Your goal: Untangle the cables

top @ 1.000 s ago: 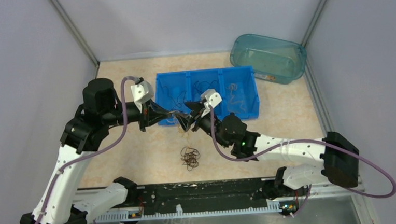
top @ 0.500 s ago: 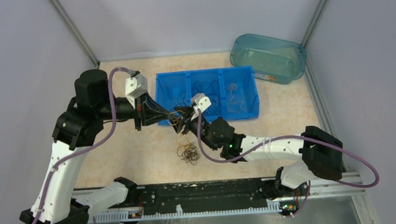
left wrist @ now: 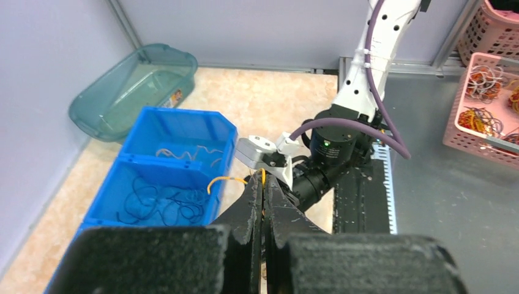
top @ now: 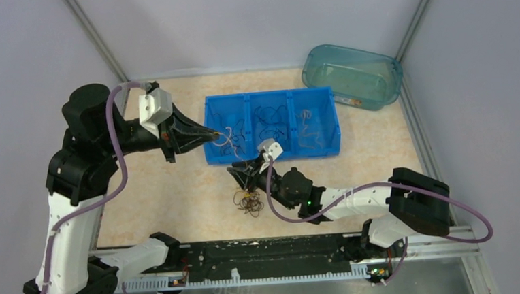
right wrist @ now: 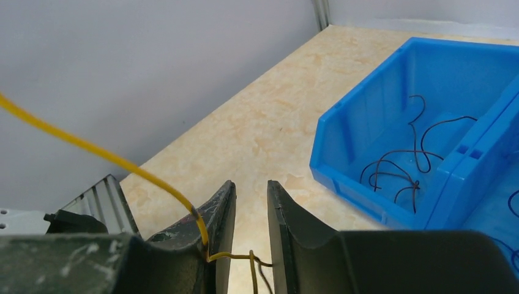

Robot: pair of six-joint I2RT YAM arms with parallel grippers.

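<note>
Item: yellow cable (right wrist: 122, 162) | left pincer (top: 213, 133) pressed together on its upper end, at bin (top: 209, 123) rim | right pincer (right wrist: 251, 187) narrowly spread astride its lower end | axis: slanting between my pincers | tangle (top: 249, 203) on surface (top: 178, 193), just below right pincer.

Claws have split. 1 s back they were nose to nose at the front-left corner of the blue bin (top: 312, 150). Since then the left arm has swung up and back to its left. The left claw (top: 210, 132) now sits at the bin's left edge and has carried the yellow cable (left wrist: 221, 180) along with it. The right claw (top: 240, 174) has dropped toward the near side, off the bin. It's now over the table (top: 178, 193), just above the loose tangle (top: 249, 203). Its jaws have narrowed, with a small gap left.
</note>
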